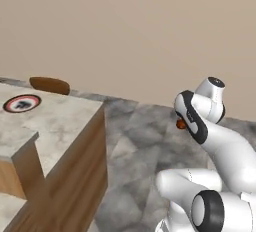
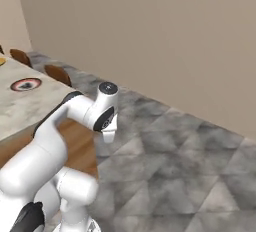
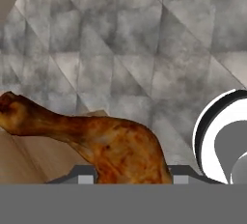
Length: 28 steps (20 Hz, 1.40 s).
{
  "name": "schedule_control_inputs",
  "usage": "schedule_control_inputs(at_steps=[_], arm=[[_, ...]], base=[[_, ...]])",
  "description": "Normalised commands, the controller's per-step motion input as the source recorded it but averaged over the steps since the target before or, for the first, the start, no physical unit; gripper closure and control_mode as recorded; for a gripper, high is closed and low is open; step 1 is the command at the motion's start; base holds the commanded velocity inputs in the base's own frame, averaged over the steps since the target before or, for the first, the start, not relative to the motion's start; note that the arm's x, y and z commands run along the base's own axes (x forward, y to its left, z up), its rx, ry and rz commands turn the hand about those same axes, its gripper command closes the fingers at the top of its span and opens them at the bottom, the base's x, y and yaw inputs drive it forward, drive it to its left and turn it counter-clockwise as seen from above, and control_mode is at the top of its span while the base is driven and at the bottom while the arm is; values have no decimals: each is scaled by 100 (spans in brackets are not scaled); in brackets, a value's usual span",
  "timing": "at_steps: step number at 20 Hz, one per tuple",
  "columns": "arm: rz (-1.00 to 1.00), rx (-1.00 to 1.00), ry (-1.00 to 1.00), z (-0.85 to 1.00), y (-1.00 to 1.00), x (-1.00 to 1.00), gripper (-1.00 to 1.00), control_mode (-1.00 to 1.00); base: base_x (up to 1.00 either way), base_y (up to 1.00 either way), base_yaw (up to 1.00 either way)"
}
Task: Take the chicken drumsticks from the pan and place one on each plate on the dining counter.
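You are carrying 1 chicken drumstick, low in the hand view, clamped in the gripper. Next, swing toward the red-rimmed plate, upper left on the dining counter.

You see the drumstick cut off at the hand view's bottom, hiding the fingertips. The yellow plate is clipped by the right base view's left edge.

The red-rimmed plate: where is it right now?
The red-rimmed plate lies on the dining counter at the far left of both base views, beside a brown chair back.
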Motion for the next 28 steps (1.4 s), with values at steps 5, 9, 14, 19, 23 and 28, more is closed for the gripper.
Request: schedule_control_inputs(at_steps=[5,9,14,19,23,28], arm=[[0,0,0,0,0,0,100,100],[0,0,0,0,0,0,100,100],[0,0,0,0,0,0,100,100],[0,0,0,0,0,0,100,100],[0,0,0,0,0,0,100,100],[0,0,0,0,0,0,100,100]], base=[[100,-94,47],[83,-100,50],[56,-100,55],[49,-98,56],[36,-96,59],[35,-86,63]])
